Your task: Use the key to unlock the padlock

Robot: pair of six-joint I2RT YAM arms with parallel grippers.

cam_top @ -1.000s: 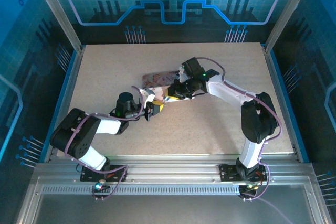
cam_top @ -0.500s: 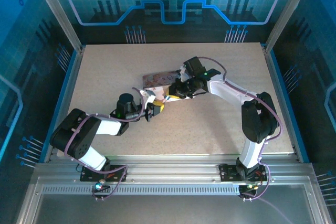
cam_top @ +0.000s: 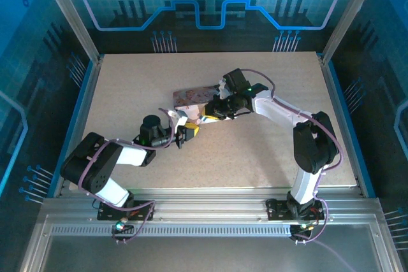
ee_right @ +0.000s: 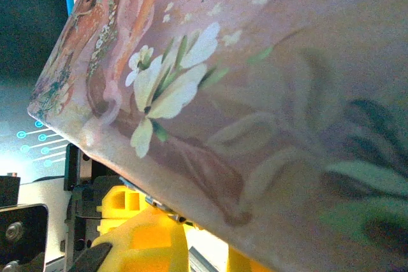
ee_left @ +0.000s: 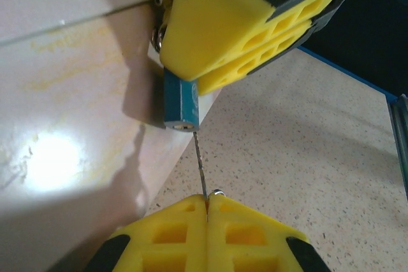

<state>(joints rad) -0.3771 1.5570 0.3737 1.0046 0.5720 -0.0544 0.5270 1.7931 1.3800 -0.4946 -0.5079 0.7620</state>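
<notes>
Now, key (ee_left: 199, 167) tip at padlock (ee_left: 181, 101).

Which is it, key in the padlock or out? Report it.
Out, apparently: the key, pinched in the left gripper's shut jaws, meets the padlock's bottom face.

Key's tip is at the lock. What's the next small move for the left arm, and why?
Probably ease the left gripper forward along the blade. It is shut on the key, whose tip just meets the padlock underside with most of the blade outside, while the right gripper clamps the padlock. Turning looks premature.
</notes>
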